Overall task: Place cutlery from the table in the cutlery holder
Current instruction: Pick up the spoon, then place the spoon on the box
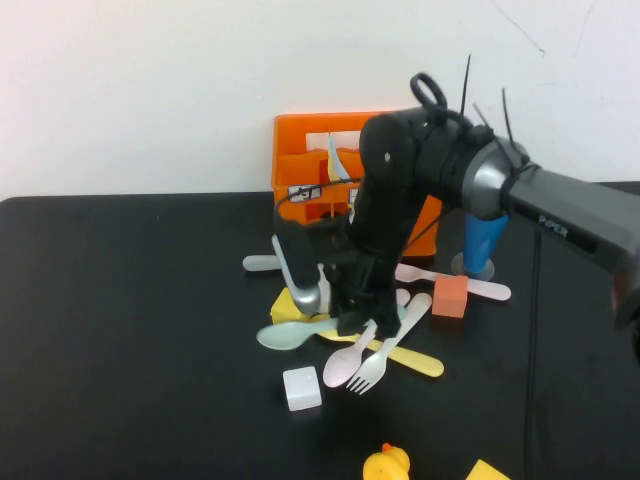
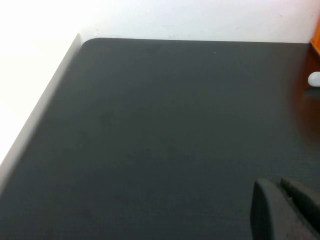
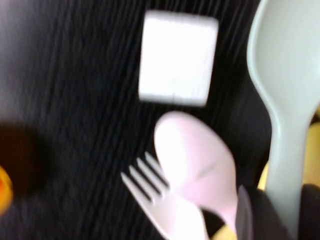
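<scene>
Duck (image 1: 386, 464), right hand (image 1: 352, 322) amid cutlery (image 1: 350, 367), left (image 2: 285, 212) aside

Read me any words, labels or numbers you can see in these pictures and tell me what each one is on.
"PiPER": white lettering on the grey right arm link, whose right gripper is down over the pastel plastic cutlery.
Small white labels on the orange plastic cutlery holder: dark marks, too small to read.
The left gripper and the matte black table carry no text.
</scene>
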